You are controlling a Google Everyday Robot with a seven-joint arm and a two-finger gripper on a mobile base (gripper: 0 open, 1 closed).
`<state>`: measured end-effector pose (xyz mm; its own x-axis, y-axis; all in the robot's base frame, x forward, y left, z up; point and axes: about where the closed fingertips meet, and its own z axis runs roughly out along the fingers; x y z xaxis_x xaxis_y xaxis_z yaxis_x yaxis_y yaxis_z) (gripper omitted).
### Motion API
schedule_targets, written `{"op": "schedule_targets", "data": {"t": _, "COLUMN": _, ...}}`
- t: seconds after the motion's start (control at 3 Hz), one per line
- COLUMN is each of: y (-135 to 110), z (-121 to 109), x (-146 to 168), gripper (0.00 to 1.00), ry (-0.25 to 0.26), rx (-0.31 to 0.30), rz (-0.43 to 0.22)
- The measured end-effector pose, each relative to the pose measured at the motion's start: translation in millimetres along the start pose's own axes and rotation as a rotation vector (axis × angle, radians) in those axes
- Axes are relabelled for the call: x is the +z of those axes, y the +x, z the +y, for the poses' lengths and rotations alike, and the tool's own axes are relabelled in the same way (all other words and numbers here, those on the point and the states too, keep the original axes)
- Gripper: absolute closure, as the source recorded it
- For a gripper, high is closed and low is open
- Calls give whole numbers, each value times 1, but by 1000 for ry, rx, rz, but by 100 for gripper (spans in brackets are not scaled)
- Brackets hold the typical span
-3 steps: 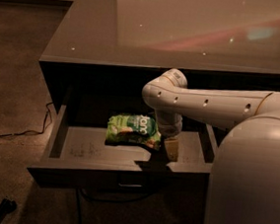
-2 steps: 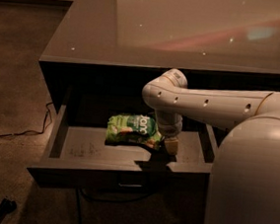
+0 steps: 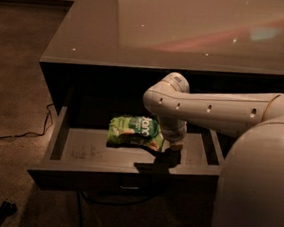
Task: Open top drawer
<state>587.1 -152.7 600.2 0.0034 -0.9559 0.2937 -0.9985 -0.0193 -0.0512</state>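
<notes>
The wide, shallow, dark-fronted top drawer (image 3: 85, 151) stands open and holds a crinkly green snack bag (image 3: 133, 130). The cream gripper (image 3: 170, 156) is beside the bag; I cannot tell whether the jaws are apart.

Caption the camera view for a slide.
Robot gripper low in the open top drawer, beside a green snack bag inside.

Grey top drawer (image 3: 85, 150) floor, green snack bag (image 3: 132, 131) on it, gripper (image 3: 170, 157) beside

The top drawer (image 3: 78, 152) is grey inside, brown-black in front; the bag (image 3: 133, 130) green with white lettering; the gripper (image 3: 169, 156), by the bag, cream like the arm (image 3: 217, 110); the worktop (image 3: 89, 35) glossy grey
</notes>
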Motion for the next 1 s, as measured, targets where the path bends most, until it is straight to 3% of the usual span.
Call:
{"op": "schedule_targets", "data": {"t": 0.33, "y": 8, "z": 5, "x": 0, "gripper": 100, "ry": 7, "rx": 13, "rz": 35}}
{"op": "schedule_targets", "data": {"t": 1.0, "y": 16, "z": 14, "x": 0, "gripper": 100, "ry": 5, "rx": 14, "rz": 83}}
